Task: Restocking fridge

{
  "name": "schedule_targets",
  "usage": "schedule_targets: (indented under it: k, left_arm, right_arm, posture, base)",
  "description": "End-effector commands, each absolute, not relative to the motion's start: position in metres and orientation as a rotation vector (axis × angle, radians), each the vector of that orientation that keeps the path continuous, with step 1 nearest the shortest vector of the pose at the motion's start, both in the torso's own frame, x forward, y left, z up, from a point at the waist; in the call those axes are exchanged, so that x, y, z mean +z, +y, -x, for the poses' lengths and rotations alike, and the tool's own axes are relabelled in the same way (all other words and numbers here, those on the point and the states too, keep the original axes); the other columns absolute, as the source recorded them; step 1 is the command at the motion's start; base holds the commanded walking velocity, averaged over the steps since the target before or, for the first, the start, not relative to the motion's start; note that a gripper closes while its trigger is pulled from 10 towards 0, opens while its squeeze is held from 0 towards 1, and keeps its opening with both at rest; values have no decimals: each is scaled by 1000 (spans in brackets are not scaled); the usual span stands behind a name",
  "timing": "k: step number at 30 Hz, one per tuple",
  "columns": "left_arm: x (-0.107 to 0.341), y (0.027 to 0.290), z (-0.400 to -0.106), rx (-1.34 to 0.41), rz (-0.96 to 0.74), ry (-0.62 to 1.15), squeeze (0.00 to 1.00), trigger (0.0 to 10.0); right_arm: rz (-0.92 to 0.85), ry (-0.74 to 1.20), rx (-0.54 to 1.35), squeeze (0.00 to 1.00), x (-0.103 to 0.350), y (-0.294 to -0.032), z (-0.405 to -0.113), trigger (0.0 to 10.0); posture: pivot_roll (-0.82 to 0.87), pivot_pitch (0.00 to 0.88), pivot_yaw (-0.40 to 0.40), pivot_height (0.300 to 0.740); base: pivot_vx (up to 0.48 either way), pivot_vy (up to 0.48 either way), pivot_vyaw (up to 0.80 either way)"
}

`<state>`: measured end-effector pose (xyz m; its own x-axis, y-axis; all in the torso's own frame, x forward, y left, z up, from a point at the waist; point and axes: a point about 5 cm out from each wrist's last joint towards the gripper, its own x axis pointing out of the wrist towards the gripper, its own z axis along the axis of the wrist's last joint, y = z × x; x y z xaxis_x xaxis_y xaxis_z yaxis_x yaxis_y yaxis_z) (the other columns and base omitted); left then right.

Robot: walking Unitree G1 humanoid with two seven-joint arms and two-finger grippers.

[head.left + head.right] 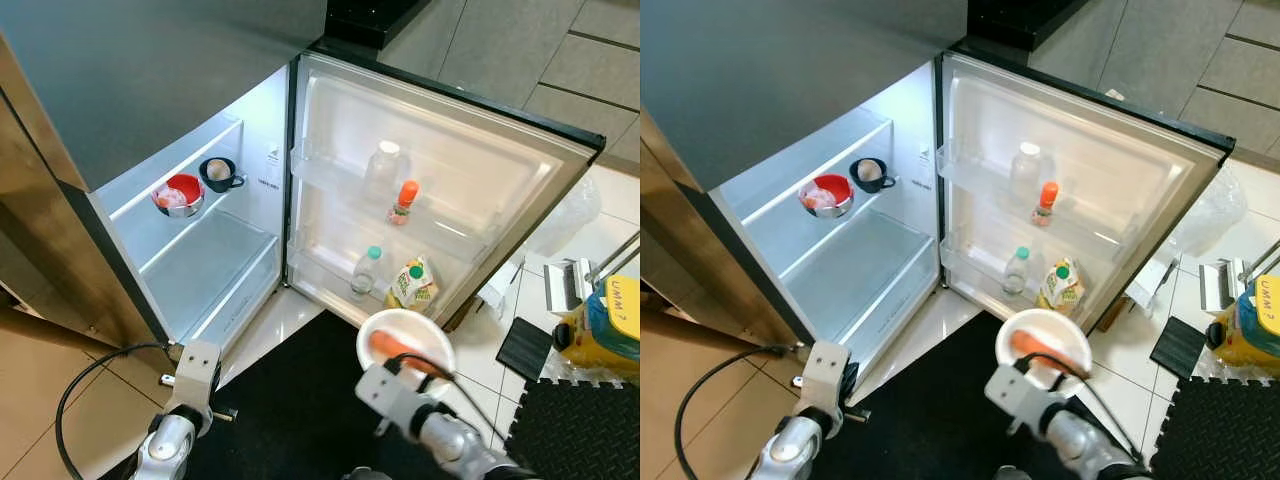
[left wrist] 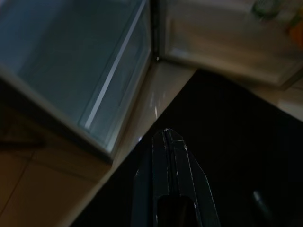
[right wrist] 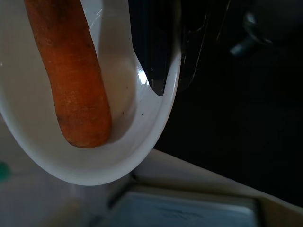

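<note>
The fridge (image 1: 262, 150) stands open before me, its door (image 1: 450, 160) swung to the right. My right gripper (image 3: 161, 87) is shut on the rim of a white bowl (image 1: 432, 342), held low in front of the door. A carrot (image 1: 397, 347) lies in the bowl. Low at the left, my left gripper (image 2: 166, 136) is shut on nothing, above the dark mat near the fridge's bottom corner. A red bowl (image 1: 181, 193) and a dark mug (image 1: 218, 174) sit on the middle shelf; the lower shelf (image 1: 205, 265) is bare.
The door racks hold a clear bottle (image 1: 383, 168), an orange-capped bottle (image 1: 404, 202), a green-capped bottle (image 1: 366, 272) and a green pouch (image 1: 413, 285). A wooden cabinet (image 1: 40, 270) flanks the fridge on the left. A yellow and blue container (image 1: 605, 325) and foam mat (image 1: 570, 430) lie right.
</note>
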<state>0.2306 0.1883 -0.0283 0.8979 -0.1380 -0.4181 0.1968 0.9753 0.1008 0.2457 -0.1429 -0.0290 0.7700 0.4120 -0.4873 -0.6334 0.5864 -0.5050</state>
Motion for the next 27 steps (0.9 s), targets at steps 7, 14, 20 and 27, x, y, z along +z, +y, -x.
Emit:
schedule_targets:
  k: [7,14,20,27]
  left_arm:
    - [-41,189,-213,-119,-162,472,0,10000]
    - [-37,184,-211,-95,-132,399,0,10000]
    - [-41,183,-206,-70,-85,413,0,10000]
    - [-41,185,-205,-47,-87,413,0,10000]
  right_arm:
    - [678,300,660,0,-28,-132,-243,10000]
    - [634,311,696,0,-28,-122,-243,10000]
    - [640,317,702,0,-28,-118,-244,10000]
    - [693,330,694,0,-32,-122,-241,10000]
  posture:
    - [-84,138,-48,740]
    - [-72,144,-56,740]
    - [-68,145,-58,740]
    - [-70,143,-57,740]
  base:
    - [0,0,0]
    - [0,0,0]
    - [0,0,0]
    - [0,0,0]
